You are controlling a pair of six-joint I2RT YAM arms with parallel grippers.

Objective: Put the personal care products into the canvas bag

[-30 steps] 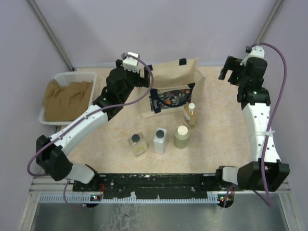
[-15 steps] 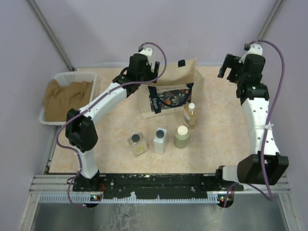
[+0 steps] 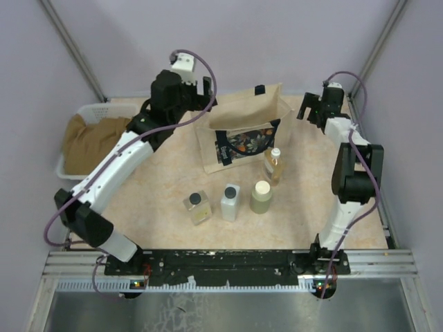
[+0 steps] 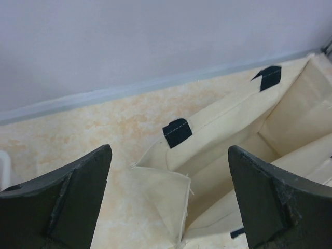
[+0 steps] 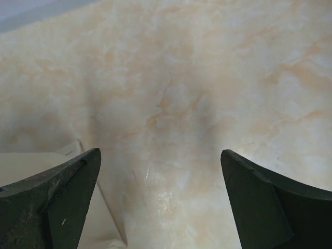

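Your left tool [image 4: 168, 155] hangs over the far left corner of the beige canvas bag with navy handles [image 3: 242, 116], its fingers spread wide and holding nothing. Your right tool [image 5: 161, 155] is equally spread and empty, just off the bag's right end above the marbled beige worktop [image 3: 311, 197]. The amber clear bottle with white cap [image 3: 274, 166] stands just beside the bag's printed side. Nearer you, in a row, stand the olive-green round bottle [image 3: 261, 197], the white rectangular bottle [image 3: 230, 203] and the clear square bottle [image 3: 198, 207].
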